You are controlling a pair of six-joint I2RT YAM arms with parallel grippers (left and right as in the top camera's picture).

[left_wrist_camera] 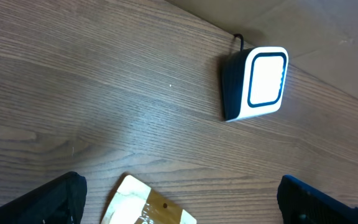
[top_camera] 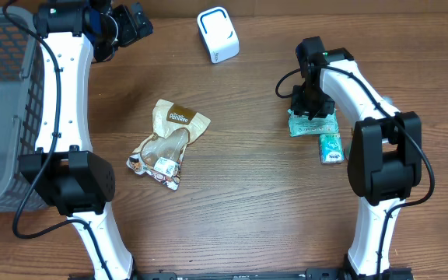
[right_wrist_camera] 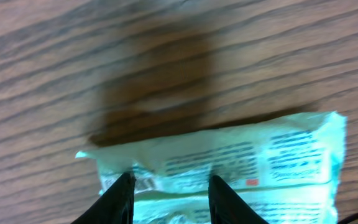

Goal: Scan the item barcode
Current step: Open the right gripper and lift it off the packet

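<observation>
A white barcode scanner [top_camera: 218,35] with a dark back stands at the table's far middle; in the left wrist view the scanner [left_wrist_camera: 257,84] shows its lit face. A mint-green packet [top_camera: 313,123] lies flat on the right. My right gripper [top_camera: 311,105] is directly over it. In the right wrist view the black fingers [right_wrist_camera: 122,199] stand apart on the printed packet [right_wrist_camera: 272,155], the right gripper [right_wrist_camera: 169,193] open with flat wrapper between. My left gripper [top_camera: 134,23] hangs wide open at the far left, high above the table; the left gripper [left_wrist_camera: 188,202] holds nothing.
A brown and cream snack bag [top_camera: 169,144] lies mid-table, and the top of this bag [left_wrist_camera: 148,205] shows under the left wrist. A small green pack [top_camera: 331,148] lies beside the mint packet. A grey basket [top_camera: 2,101] fills the left edge.
</observation>
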